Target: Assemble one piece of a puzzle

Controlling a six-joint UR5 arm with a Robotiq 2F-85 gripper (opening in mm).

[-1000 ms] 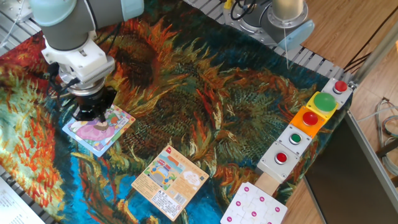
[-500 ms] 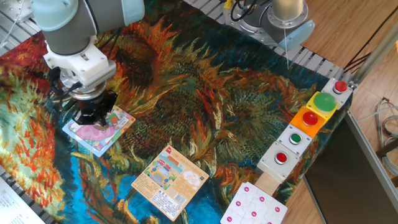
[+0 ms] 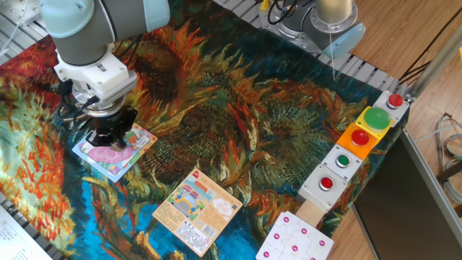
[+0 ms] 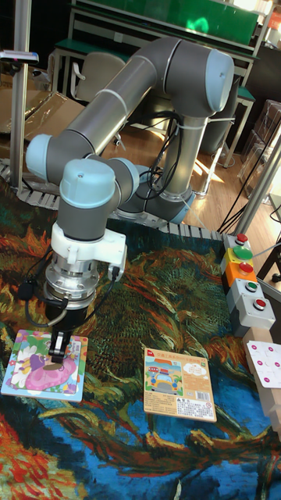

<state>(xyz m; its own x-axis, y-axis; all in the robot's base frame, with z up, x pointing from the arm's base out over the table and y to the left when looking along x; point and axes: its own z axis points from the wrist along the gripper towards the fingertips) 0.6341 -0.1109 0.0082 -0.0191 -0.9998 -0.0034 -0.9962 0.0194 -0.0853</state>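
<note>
Over the flat square pastel jigsaw puzzle (image 4: pixel 43 365), the black two-finger gripper (image 4: pixel 56 351) should press straight down, though its grip I cannot tell.

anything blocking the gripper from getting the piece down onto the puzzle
Nothing visible does. The gripper is right over the puzzle, fingertips at its surface, with no other thing between. The piece itself is too hidden to make out.

Pastel pink-purple puzzle (image 4: pixel 43 365), light-blue rim; orange card (image 3: pixel 196 210); sunflower-print cloth (image 3: pixel 238 123) in orange, teal, blue.
</note>
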